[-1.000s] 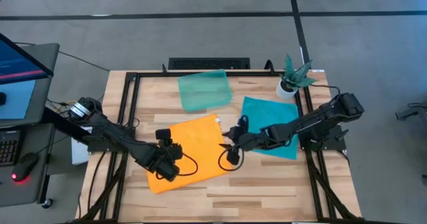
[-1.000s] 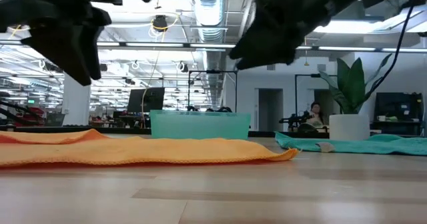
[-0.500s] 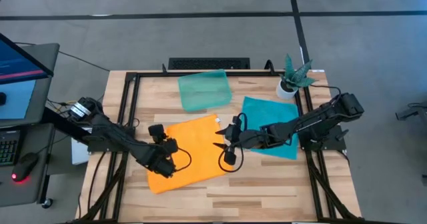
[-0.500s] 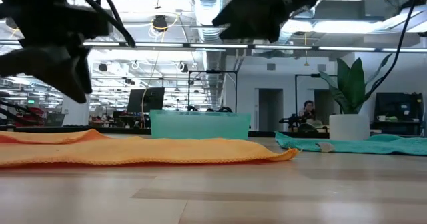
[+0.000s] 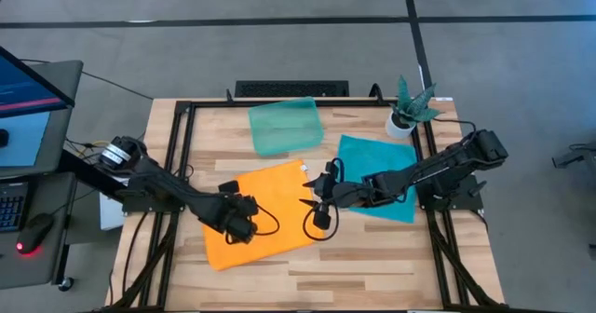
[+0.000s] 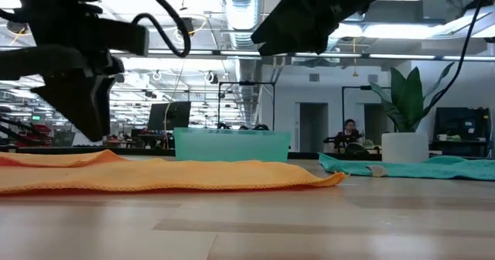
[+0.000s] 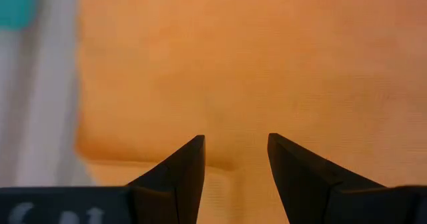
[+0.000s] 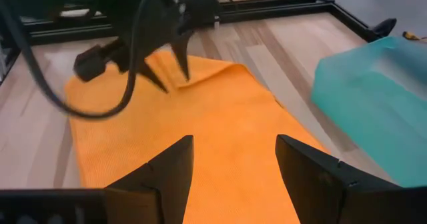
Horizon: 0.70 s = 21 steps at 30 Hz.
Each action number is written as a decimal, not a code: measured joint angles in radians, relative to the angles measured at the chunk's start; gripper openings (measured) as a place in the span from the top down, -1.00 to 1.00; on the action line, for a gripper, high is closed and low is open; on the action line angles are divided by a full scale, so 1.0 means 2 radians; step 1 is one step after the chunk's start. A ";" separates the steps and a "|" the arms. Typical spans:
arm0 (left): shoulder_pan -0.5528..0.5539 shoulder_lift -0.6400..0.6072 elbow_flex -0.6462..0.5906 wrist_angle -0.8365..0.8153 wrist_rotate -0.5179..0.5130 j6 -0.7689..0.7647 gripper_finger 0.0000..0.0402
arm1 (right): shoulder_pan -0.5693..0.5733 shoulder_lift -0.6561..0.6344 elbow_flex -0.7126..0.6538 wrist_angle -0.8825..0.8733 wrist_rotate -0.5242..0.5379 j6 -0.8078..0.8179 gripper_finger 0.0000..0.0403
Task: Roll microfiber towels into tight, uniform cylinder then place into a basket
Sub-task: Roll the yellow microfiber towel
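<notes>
Pincers both parted, empty: left pincer (image 5: 244, 222) and right pincer (image 5: 312, 201) hovering above flat bright orange microfiber towel (image 5: 279, 197).

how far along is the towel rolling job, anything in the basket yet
Nothing looks done: the orange towel and the teal towel both lie flat and unrolled, and the basket holds nothing. In hand: the left gripper and the right gripper, both open, hover over the orange towel without gripping it. Left: rolling both towels and placing them in the basket.
</notes>
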 joint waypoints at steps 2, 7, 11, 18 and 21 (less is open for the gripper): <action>0.003 0.008 0.000 -0.004 0.008 0.001 0.22 | 0.000 0.000 0.000 -0.002 0.000 0.000 -0.18; 0.014 0.020 -0.002 -0.045 0.013 -0.016 0.22 | 0.000 0.000 0.000 -0.008 0.000 0.000 -0.18; 0.019 0.020 -0.010 -0.057 0.014 -0.055 0.22 | 0.000 0.000 0.000 -0.008 0.000 0.000 -0.18; 0.019 0.020 -0.015 -0.036 0.030 -0.041 0.22 | 0.000 0.000 0.000 -0.010 0.000 0.000 -0.18; 0.020 0.020 -0.015 -0.034 0.030 -0.041 0.22 | 0.000 0.000 0.000 -0.010 0.000 0.000 -0.18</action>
